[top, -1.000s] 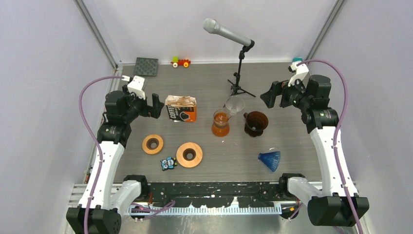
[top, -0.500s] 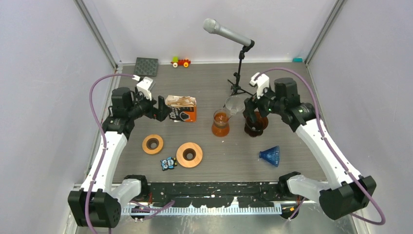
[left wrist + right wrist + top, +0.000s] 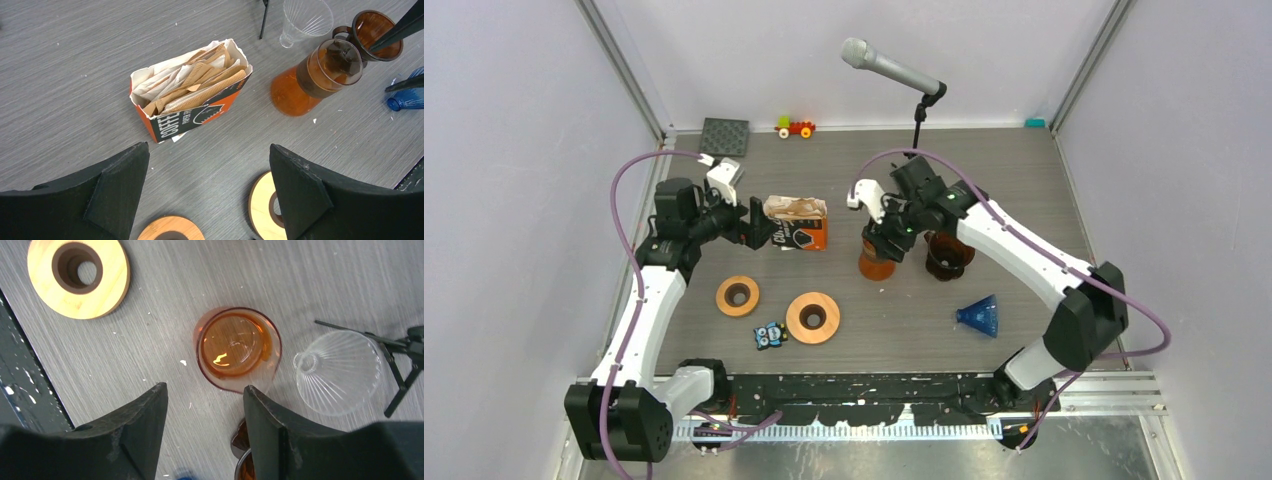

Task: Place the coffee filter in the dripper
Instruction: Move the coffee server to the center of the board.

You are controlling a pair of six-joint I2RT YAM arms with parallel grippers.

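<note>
**Filters in their box, both claws empty**

The coffee filters (image 3: 195, 82) stand packed upright in the open orange filter box (image 3: 182, 122) on the grey surface (image 3: 1024, 190), seen from above at 9 o'clock of the amber carafe (image 3: 235, 347); the left claw (image 3: 209, 150) hovers just at 9 o'clock of that box, fingers spread wide, pinching nothing; the right claw (image 3: 205, 387) hangs over the carafe, fingers parted, nothing between them; in the right wrist view the clear dripper (image 3: 337, 371) sits just at 3 o'clock of the carafe, apart from it; from above, the brown dripper (image 3: 952, 258) stands at 3 o'clock of the carafe; the blue dripper (image 3: 979, 318) lies on its side at 5 o'clock.
</note>
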